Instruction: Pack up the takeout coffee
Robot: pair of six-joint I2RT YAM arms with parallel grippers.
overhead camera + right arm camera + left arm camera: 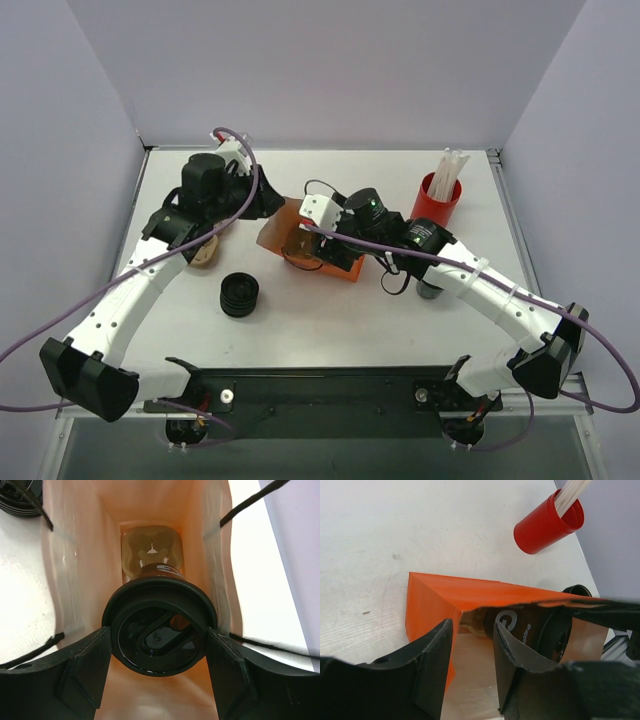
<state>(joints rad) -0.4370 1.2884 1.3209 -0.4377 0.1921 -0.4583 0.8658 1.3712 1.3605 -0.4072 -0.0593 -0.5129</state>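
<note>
Takeout coffee [159,632] | right fingers [82,672] clamp it inside bag [82,555] | left fingers [427,665] straddle rim, grip unclear

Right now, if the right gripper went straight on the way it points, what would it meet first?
The right gripper, shut on the cup, points into the bag. First in line is probably the yellowish item at the bag's bottom; the cup would touch it first. Depth is unclear.

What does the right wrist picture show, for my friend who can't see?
The right claw holds the takeout coffee by its black lid, inside the open orange paper bag. Something tan lies at the bag's bottom.
</note>
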